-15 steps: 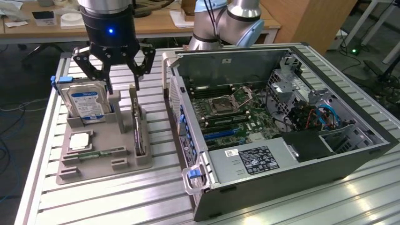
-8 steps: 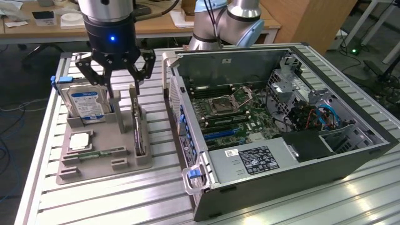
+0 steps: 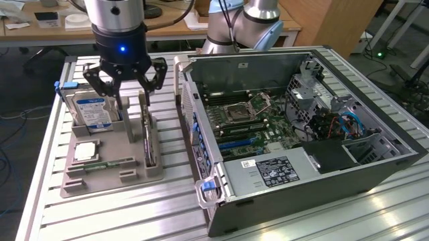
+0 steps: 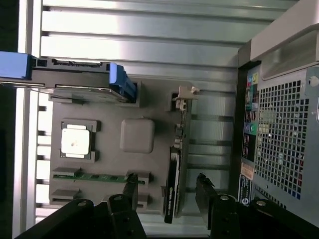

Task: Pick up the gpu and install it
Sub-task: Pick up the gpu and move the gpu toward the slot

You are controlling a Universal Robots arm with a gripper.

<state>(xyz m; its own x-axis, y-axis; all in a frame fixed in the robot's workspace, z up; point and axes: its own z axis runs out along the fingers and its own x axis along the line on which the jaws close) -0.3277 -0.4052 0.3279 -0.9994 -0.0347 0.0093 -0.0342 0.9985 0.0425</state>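
The claw (image 3: 129,95) is seen released, its fingers spread wide, and it is hung over a grey tray (image 3: 110,176). This tray is set on the slatted metal tabletop (image 3: 120,213), toward the edge at the exterior view's left.

The graphics card (image 3: 148,141) is stood on its long edge in a slot along the side of the tray nearest the computer case (image 3: 302,150). Its pale metal bracket is turned to the end of the tray farther from the exterior camera. In the wrist view the card (image 4: 174,169) is found between the two dark fingers (image 4: 130,186), with a gap seen on each side.

A hard drive (image 3: 94,113) with blue side rails is stood upright in the tray, across from the card. A square processor chip (image 3: 86,150) is laid flat in a recess, and a green memory stick (image 3: 107,164) is held in a slot just beside it.

The computer case is laid on its side just beside the tray, toward the exterior view's right. Its panel is off and the green circuit board inside is exposed.
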